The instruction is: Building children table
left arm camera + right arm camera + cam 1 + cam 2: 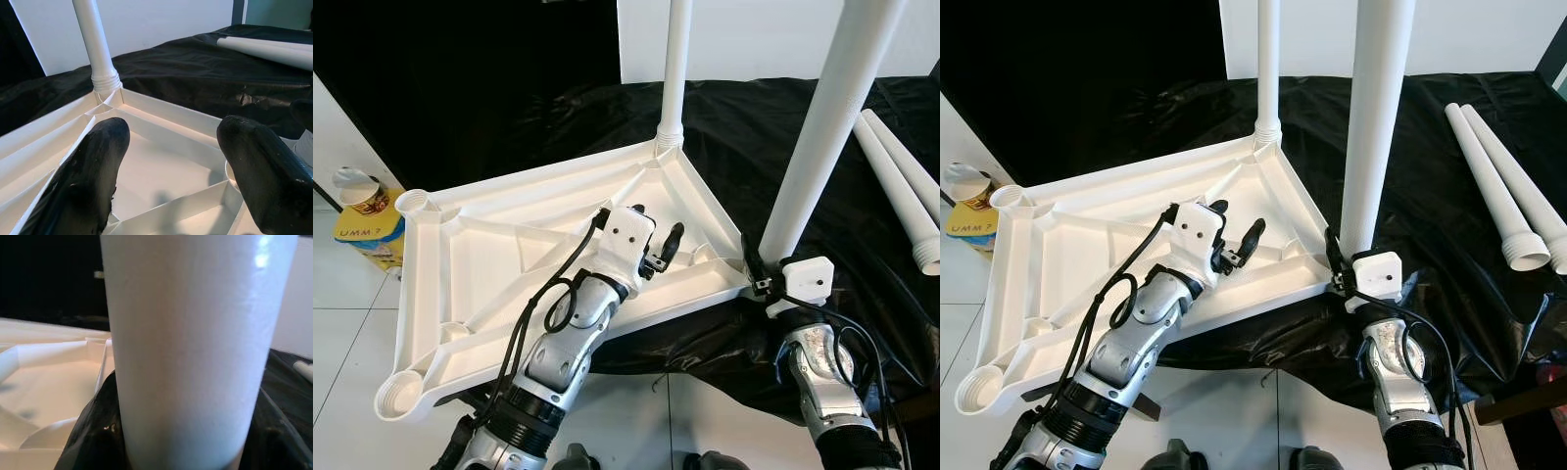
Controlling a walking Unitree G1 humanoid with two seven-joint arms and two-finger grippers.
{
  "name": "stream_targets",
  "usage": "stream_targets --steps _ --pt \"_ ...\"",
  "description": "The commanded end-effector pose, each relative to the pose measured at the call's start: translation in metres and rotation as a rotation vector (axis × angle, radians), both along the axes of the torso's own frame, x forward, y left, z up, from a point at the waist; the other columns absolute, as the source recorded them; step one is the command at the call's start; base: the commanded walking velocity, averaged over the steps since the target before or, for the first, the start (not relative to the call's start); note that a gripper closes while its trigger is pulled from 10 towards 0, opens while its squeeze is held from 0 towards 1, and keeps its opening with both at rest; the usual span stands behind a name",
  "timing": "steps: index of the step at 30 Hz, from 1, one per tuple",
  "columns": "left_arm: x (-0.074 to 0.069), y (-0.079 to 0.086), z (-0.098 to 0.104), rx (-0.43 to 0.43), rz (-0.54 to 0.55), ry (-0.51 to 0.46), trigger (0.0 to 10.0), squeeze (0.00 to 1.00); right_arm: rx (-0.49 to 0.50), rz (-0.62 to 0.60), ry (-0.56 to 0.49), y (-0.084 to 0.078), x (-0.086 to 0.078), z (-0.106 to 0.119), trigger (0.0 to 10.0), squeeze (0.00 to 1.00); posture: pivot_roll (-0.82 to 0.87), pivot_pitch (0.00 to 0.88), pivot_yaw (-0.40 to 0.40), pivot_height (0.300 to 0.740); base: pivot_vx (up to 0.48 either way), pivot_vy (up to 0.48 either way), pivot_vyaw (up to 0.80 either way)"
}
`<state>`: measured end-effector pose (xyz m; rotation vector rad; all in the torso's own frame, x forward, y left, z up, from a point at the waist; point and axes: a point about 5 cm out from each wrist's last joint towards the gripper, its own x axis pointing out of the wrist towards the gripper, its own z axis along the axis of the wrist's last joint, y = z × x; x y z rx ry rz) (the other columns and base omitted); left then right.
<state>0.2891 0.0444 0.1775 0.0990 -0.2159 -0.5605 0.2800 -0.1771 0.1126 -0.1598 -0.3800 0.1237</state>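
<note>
Meanwhile, a white table leg [1377,117] was gripped upright by the right gripper [1344,262] beside the upturned tabletop [1067,245]; the left gripper [1234,235] was held open above it.

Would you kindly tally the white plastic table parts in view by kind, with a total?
White plastic upturned tabletop: 1
White tube legs standing at its corners: 2, far corner and right-hand corner, the latter held by the right tool
White tube legs lying on the black cloth: 2
Total: 5
</note>
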Motion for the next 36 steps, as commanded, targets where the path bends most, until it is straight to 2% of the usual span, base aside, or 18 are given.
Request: stream_targets --steps 1,4,5,9,13,17,23,30,32,33,35,36 --pt "-0.005 -0.006 0.001 0.032 -0.116 -0.007 10.0 0.0 0.031 -0.007 0.161 -0.001 -0.007 -0.031 10.0 0.0 0.04 0.108 0.057 0.74 0.0 0.0 0.0" --pt "-0.005 -0.005 0.001 0.033 -0.116 -0.009 10.0 0.0 0.081 -0.021 0.184 -0.003 -0.005 -0.034 10.0 0.0 0.03 0.108 0.059 0.74 0.0 0.0 0.0" --pt "-0.005 -0.005 0.001 0.033 -0.117 -0.009 10.0 0.0 0.128 -0.028 0.205 -0.004 -0.004 -0.035 10.0 0.0 0.03 0.108 0.06 0.74 0.0 0.0 0.0" --pt "-0.005 -0.006 0.002 0.033 -0.117 -0.01 10.0 0.0 0.155 -0.031 0.221 -0.004 -0.003 -0.037 10.0 0.0 0.03 0.108 0.062 0.74 0.0 0.0 0.0" --pt "-0.005 -0.007 0.003 0.031 -0.122 -0.012 10.0 0.0 0.237 -0.018 0.271 -0.002 0.001 -0.039 10.0 0.0 0.03 0.11 0.061 0.74 0.0 0.0 0.0" --pt "-0.006 -0.007 0.003 0.03 -0.123 -0.012 10.0 0.0 0.258 -0.042 0.31 -0.002 0.005 -0.04 10.0 0.0 0.03 0.115 0.056 0.74 0.0 0.0 0.0" --pt "-0.007 -0.007 0.002 0.028 -0.117 -0.008 10.0 0.0 0.253 -0.132 0.401 -0.008 0.012 -0.042 10.0 0.0 0.03 0.119 0.046 0.74 0.0 0.0 0.0" --pt "-0.007 -0.007 0.002 0.023 -0.113 -0.008 10.0 0.0 0.264 -0.16 0.435 -0.008 0.012 -0.042 10.0 0.0 0.03 0.119 0.036 0.74 0.0 0.0 0.0" --pt "-0.007 -0.007 0.002 0.022 -0.111 -0.008 10.0 0.0 0.172 -0.151 0.423 -0.005 0.013 -0.038 10.0 0.0 0.03 0.117 0.033 0.74 0.0 0.0 0.0" --pt "-0.007 -0.007 0.002 0.022 -0.111 -0.008 10.0 0.0 0.172 -0.151 0.423 -0.005 0.013 -0.038 10.0 0.0 0.03 0.117 0.033 0.74 0.0 0.0 0.0" --pt "-0.007 -0.007 0.002 0.021 -0.11 -0.009 10.0 0.0 0.081 -0.126 0.399 -0.002 0.013 -0.036 10.0 0.0 0.03 0.115 0.029 0.74 0.0 0.0 0.0" --pt "-0.007 -0.007 0.002 0.021 -0.11 -0.009 10.0 0.0 0.081 -0.126 0.399 -0.002 0.013 -0.036 10.0 0.0 0.03 0.115 0.029 0.74 0.0 0.0 0.0"
